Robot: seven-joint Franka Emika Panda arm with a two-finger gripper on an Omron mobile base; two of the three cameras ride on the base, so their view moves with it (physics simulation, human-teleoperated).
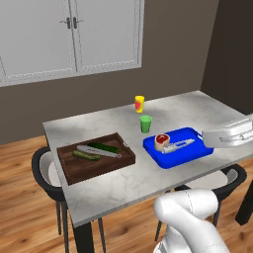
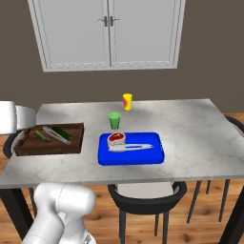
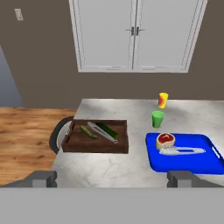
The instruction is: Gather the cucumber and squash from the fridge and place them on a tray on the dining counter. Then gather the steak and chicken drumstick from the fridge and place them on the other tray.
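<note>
Steak (image 1: 161, 140) sits on the other tray (image 1: 195, 152), the blue one, at its left end, w/ a silver utensil (image 1: 178, 145) lying just beside it. Blue tray rests on the dining counter (image 1: 108, 123), near the front edge. Left of it, apart, the tray (image 1: 79, 169) of dark wood holds two green veg pieces: a darker long one (image 1: 104, 147) and a smaller one (image 1: 85, 155), plus silver tongs (image 1: 99, 151) laid between them. Behind the trays stand a green cup (image 1: 145, 123) and, further back, a yellow cup (image 1: 139, 104) w/ a red mark.

Gripper (image 3: 112, 178): fingertips (image 3: 43, 178) stand wide apart at the bottom of the hand view, nothing between them, held back from the counter's near edge and above it.

Hand view shows a light switch (image 3: 18, 14) on the wall at top left. Right base view gives the black chair (image 2: 146, 198) tucked under the counter's front, seen face on; left base view shows a chair (image 1: 45, 173) at the counter's left end. White cabinet doors (image 2: 109, 33) hang on the wall behind in each view.
</note>
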